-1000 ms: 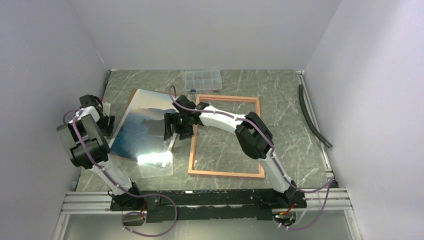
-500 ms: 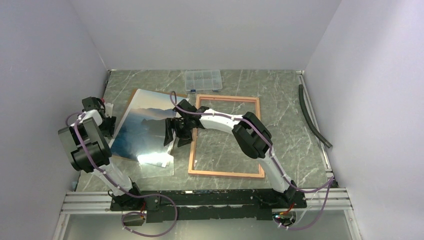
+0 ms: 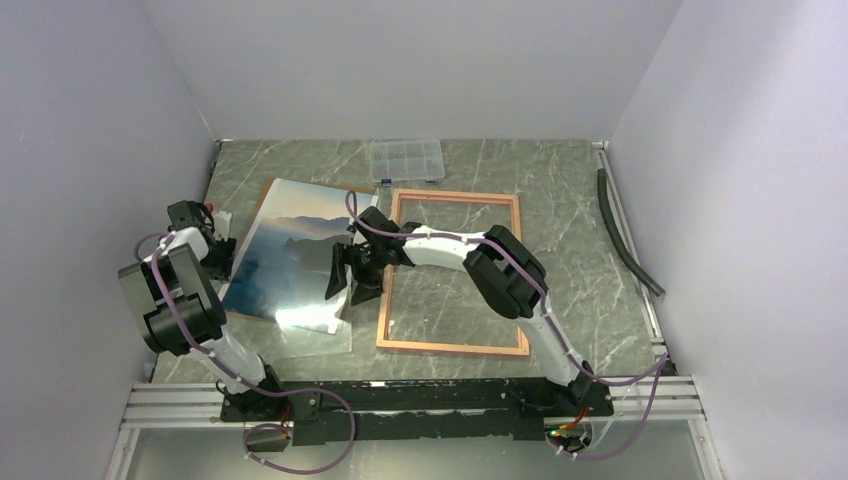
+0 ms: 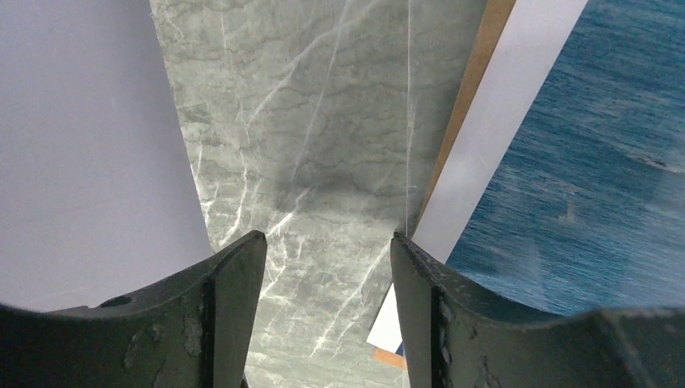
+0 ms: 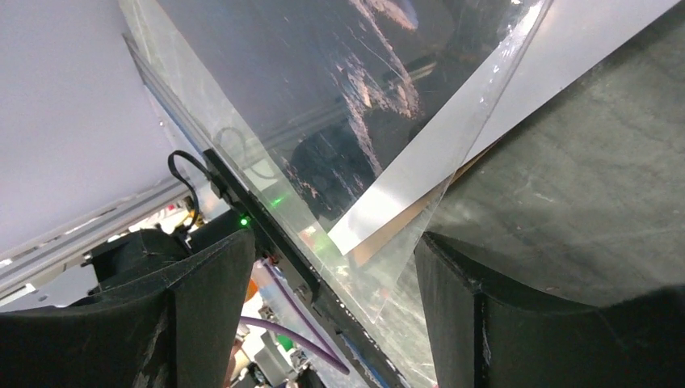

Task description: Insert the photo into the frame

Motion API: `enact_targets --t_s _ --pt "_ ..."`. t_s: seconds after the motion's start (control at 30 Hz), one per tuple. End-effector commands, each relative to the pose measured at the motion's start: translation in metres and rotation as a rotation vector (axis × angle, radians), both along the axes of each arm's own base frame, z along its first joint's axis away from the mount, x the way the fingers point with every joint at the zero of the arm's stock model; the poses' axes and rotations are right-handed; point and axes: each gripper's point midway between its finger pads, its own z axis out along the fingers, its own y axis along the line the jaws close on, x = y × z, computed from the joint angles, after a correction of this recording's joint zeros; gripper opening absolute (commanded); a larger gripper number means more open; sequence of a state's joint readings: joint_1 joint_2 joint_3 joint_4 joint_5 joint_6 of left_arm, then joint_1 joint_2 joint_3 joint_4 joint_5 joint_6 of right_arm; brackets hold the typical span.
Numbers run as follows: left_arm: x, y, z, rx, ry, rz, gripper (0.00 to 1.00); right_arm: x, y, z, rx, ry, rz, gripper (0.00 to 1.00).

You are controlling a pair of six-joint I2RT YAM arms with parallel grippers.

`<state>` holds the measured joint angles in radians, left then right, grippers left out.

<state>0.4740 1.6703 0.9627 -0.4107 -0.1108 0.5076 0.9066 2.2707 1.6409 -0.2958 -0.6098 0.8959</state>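
Photo (image 3: 288, 258) is laid at nine o'clock of the frame (image 3: 455, 347), not inserted; left gripper (image 4: 327, 271) and right gripper (image 5: 335, 271) are spread, empty.

The photo (image 3: 285, 255) lay flat on the left half of the table (image 3: 570, 200), on top of a backing board (image 3: 263, 196) whose edge showed at the far left side. A clear sheet (image 3: 318, 338) reached out past the photo's near edge. The frame (image 3: 450, 348) lay flat just to the right of the photo. A compartment box (image 3: 405, 160) stood behind both, near the far edge. A tube (image 3: 625, 235) lay along the table's right edge. The left tool (image 3: 222, 258) was at the photo's left edge, and the right tool (image 3: 350, 283) was between photo and frame.
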Motion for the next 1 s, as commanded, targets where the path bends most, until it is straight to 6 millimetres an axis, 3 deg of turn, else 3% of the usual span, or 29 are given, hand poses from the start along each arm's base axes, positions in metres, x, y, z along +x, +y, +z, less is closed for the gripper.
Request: enact_targets --t_s 0.0,0.3,0.43,0.6,0.83,0.97 --pt "-0.016 -0.029 -0.014 -0.089 0.049 -0.045 0.63 -0.001 0.014 0.031 0.121 -0.030 -0.011 0.76" --pt "-0.019 -0.034 -0.017 -0.062 0.063 -0.081 0.57 0.002 0.025 0.111 0.349 -0.077 -0.019 0.73" --pt "-0.020 -0.034 -0.020 -0.064 0.071 -0.083 0.56 0.001 0.023 0.131 0.423 -0.091 -0.025 0.72" --pt "-0.020 -0.035 -0.019 -0.073 0.071 -0.085 0.55 0.000 0.024 0.120 0.417 -0.070 -0.023 0.72" --pt "-0.020 -0.039 -0.018 -0.098 0.075 -0.086 0.52 0.005 0.024 0.076 0.313 -0.016 -0.048 0.74" --pt "-0.019 -0.041 -0.014 -0.120 0.073 -0.086 0.52 0.011 0.022 0.070 0.283 -0.032 -0.074 0.68"
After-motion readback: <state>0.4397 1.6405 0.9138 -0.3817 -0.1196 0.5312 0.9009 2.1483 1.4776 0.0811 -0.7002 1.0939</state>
